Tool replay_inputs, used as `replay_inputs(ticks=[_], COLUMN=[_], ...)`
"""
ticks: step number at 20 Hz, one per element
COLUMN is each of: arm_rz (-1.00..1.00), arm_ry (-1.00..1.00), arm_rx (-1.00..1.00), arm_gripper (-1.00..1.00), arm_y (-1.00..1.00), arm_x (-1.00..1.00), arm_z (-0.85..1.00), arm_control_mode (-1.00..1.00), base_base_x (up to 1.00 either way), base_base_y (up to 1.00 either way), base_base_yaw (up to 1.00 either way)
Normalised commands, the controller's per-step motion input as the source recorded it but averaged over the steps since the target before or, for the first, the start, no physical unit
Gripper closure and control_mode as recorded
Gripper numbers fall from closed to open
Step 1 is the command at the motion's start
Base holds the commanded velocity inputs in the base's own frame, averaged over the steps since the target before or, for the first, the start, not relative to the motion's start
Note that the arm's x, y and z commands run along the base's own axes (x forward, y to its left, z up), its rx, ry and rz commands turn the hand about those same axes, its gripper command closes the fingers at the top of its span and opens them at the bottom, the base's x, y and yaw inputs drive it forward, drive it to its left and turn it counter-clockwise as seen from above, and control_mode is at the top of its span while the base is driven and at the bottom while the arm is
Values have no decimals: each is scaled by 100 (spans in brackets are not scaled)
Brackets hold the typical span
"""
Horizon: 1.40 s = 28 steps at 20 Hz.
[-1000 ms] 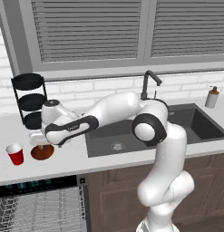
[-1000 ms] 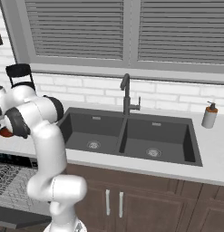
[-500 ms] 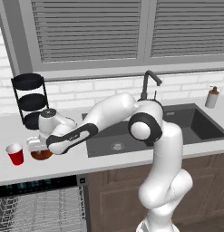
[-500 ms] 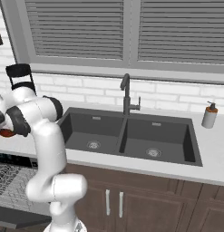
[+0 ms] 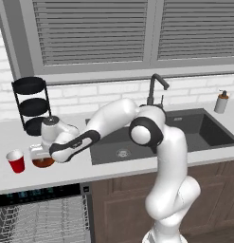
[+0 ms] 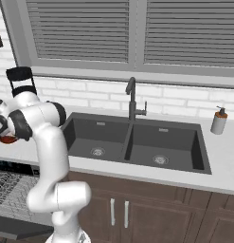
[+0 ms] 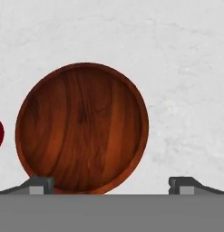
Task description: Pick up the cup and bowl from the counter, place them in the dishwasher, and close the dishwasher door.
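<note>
The gripper [image 7: 111,183] hangs spread wide, empty, right over the bowl [image 7: 81,128] on the counter [image 7: 177,68] (one fingertip overlaps its rim), with the cup [image 5: 15,161] just beside it.

Shallow round reddish-brown bowl [image 7: 81,128] upright on pale counter [image 5: 104,173], small red cup [image 5: 15,161] upright just beside it, apart, dishwasher [image 5: 40,218] below, wire racks exposed, door [image 6: 16,227] down.

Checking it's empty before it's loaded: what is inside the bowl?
The hand view looks down into the bowl: bare reddish-brown wood grain, nothing in it. Its near rim is cut off at the picture's bottom, by the gripper.
</note>
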Motion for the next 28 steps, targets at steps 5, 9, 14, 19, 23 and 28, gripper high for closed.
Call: replay_inputs(ticks=[5, 9, 14, 19, 23, 28], arm_rz=[0, 0, 0, 0, 0, 0], arm_ry=[4, 2, 0, 0, 1, 0], arm_rx=[0, 0, 0, 0, 0, 0], arm_gripper=[-100, -100, -100, -100, -100, -100], arm_y=[0, 0, 0, 0, 0, 0], arm_x=[15, 4, 0, 1, 0, 0], arm_z=[-9, -29, -30, -9, -2, 0], arm_control_mode=[-100, -100, -100, -100, -100, -100], base_base_x=[0, 0, 0, 0, 0, 0], base_base_y=[0, 0, 0, 0, 0, 0], base_base_yaw=[0, 0, 0, 0, 0, 0])
